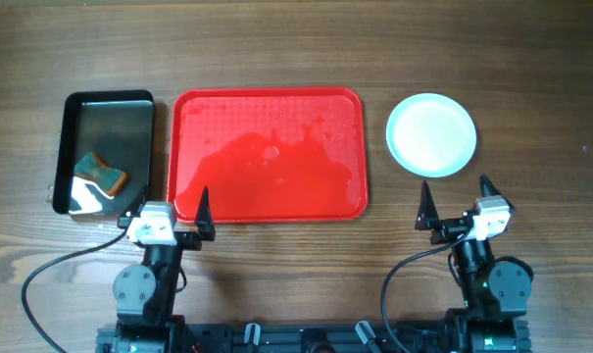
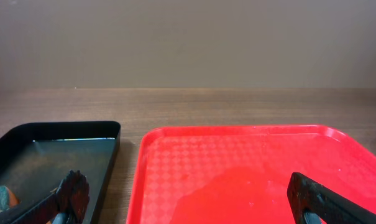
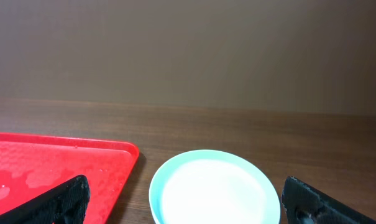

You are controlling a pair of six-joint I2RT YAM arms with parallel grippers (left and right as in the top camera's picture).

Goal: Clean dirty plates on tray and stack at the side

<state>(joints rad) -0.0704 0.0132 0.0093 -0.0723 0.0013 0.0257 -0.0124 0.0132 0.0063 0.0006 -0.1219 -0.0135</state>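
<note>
The red tray (image 1: 267,118) lies in the middle of the table, bearing no plates, with a wet patch across its near half. To its right, on the bare wood, sits a round pale plate (image 1: 431,134) with a light blue rim, clean on top; whether others lie under it I cannot tell. My left gripper (image 1: 171,208) is open at the tray's near left corner, holding nothing. My right gripper (image 1: 456,201) is open just in front of the plate. The left wrist view shows the tray (image 2: 237,155) ahead of the left gripper (image 2: 186,193). The right wrist view shows the plate (image 3: 214,190) ahead of the right gripper (image 3: 184,193).
A smaller black metal tray (image 1: 108,103) stands left of the red tray, holding water and an orange-and-green sponge (image 1: 101,173) at its near end. Its dark wall (image 2: 110,152) shows in the left wrist view.
</note>
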